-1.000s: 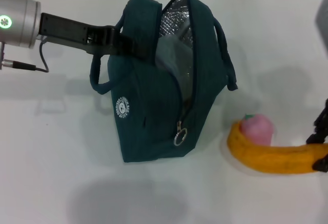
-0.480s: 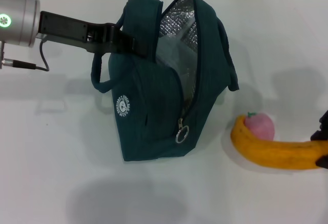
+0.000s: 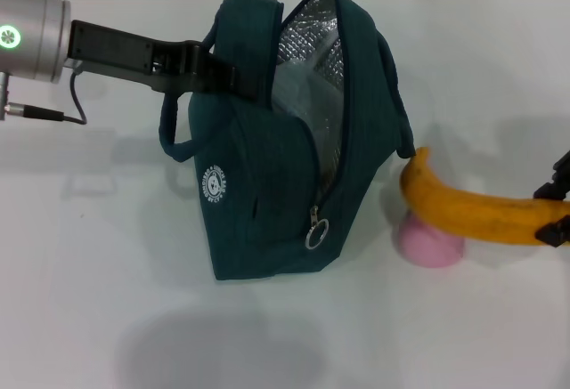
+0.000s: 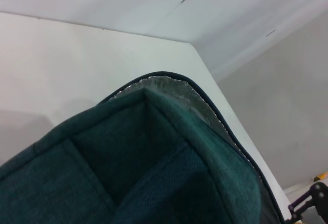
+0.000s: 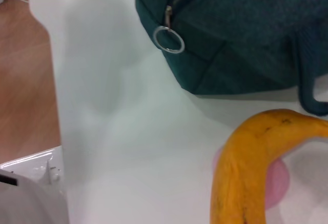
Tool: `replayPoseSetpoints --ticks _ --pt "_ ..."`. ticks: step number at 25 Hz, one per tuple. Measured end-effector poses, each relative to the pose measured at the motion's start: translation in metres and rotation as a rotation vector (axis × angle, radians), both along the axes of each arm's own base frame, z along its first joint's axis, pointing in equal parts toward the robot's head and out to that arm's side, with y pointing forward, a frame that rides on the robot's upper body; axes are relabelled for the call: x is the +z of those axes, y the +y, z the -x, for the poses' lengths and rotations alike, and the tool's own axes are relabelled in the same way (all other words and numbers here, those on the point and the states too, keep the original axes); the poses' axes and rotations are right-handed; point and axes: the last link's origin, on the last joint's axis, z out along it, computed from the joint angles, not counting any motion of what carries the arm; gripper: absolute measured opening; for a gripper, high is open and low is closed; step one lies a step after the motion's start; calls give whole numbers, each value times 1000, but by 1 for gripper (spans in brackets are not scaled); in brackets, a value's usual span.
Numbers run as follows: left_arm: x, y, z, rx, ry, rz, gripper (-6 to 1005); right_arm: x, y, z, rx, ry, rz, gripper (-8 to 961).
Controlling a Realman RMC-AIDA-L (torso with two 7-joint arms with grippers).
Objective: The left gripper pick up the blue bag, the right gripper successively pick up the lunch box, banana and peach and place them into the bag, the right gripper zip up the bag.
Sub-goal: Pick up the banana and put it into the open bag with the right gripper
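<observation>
My left gripper (image 3: pixel 216 76) reaches in from the left side of the white table (image 3: pixel 80 255) and is clamped on the left rim of the blue bag (image 3: pixel 267 202), holding that side up so the mouth gapes wide. The silver lining (image 3: pixel 307 60) shows through the open mouth, with the zipper ring (image 3: pixel 315 234) hanging at its lower end. From my left wrist I see the bag's dark rim (image 4: pixel 169 131) with the foil edge behind it, and the bare table beyond.

My right gripper (image 3: pixel 554 206) comes in at the right edge, its fingers closed on one end of the banana (image 3: pixel 463 211). The banana hangs level above the table, its free tip just beside the bag's right wall and the far handle loop (image 3: pixel 401 131). The peach (image 3: pixel 429 242) sits on the table right under the banana, partly covered by it, close to the bag's lower right corner.

There is wide free table in front of the bag and to its left. Between the bag and the banana tip there is hardly any gap
</observation>
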Motion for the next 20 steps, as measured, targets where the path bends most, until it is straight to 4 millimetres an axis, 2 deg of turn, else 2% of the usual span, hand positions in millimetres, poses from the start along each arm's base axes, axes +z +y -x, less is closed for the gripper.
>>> replayPoseSetpoints --ticks 5,12,16,20 --pt "-1 0 -1 1 -3 2 35 9 10 -16 -78 10 -85 445" --pt "-3 -1 -2 -2 -6 5 35 30 23 -33 -169 111 -245 444" --pt "-3 -2 -1 0 -8 8 35 44 28 -32 -179 233 -333 444" --pt "-2 -3 -1 6 -31 6 35 53 28 -20 -131 416 -368 444"
